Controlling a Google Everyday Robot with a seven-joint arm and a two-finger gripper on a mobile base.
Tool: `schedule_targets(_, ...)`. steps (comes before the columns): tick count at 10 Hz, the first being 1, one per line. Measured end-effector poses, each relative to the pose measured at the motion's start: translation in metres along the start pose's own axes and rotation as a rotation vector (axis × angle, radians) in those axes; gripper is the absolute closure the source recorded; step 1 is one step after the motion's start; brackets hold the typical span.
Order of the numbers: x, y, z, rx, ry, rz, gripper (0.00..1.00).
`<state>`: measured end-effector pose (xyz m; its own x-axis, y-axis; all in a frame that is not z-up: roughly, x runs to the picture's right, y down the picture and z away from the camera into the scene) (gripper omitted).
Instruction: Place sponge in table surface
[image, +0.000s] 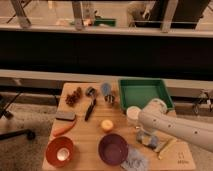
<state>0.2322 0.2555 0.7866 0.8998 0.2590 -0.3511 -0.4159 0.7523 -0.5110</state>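
The gripper (146, 139) sits low on the wooden table (87, 134) at lower right, with its grip and any held sponge impossible to tell, so placement looks unfinished.

On your tabletop (87, 135) a green tray (145, 94) stands at the back right. A red bowl (60, 150) and a purple bowl (112, 149) sit at the front, and a carrot (64, 129) lies at the left. A white cup (133, 114) is just beside the end effector (148, 139), which is low at the front right.
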Motion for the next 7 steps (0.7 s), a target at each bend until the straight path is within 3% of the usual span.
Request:
schedule_targets(3,-0.005,0.005,0.0,-0.009,-0.007,-0.028,0.45)
schedule_targets(4,-0.009,0.007,-0.002,-0.015,-0.027,-0.046,0.33)
schedule_targets(6,-0.016,0.009,-0.005,-0.028,-0.077,-0.077,0.2)
schedule_targets(7,-0.018,0.01,-0.008,-0.033,-0.101,-0.09,0.2)
